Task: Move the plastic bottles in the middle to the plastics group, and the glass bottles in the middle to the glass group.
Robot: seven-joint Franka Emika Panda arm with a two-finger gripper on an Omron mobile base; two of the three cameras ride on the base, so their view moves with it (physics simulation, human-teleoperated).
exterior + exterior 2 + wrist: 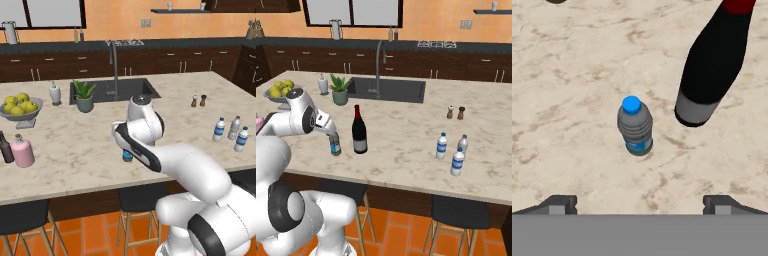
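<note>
One dark-tinted water bottle (635, 127) with a blue cap, upright on the marble counter (406, 135). One tall wine bottle (359, 131) with red neck foil just beside it. Three small clear water bottles (442, 146) (462, 144) (457, 162) clustered toward the counter's right end. Two brown shakers (450, 112) (461, 113) side by side behind them. One pink flask (22, 151) and one small dark brown bottle (5, 147) at the left end. One bowl (20, 115) of yellow-green fruit, one white dispenser (55, 93), one potted plant (84, 96). One sink (387, 89) with one faucet (378, 67). Three stools (24, 218) (144, 200) (458, 212) along the near edge.
</note>
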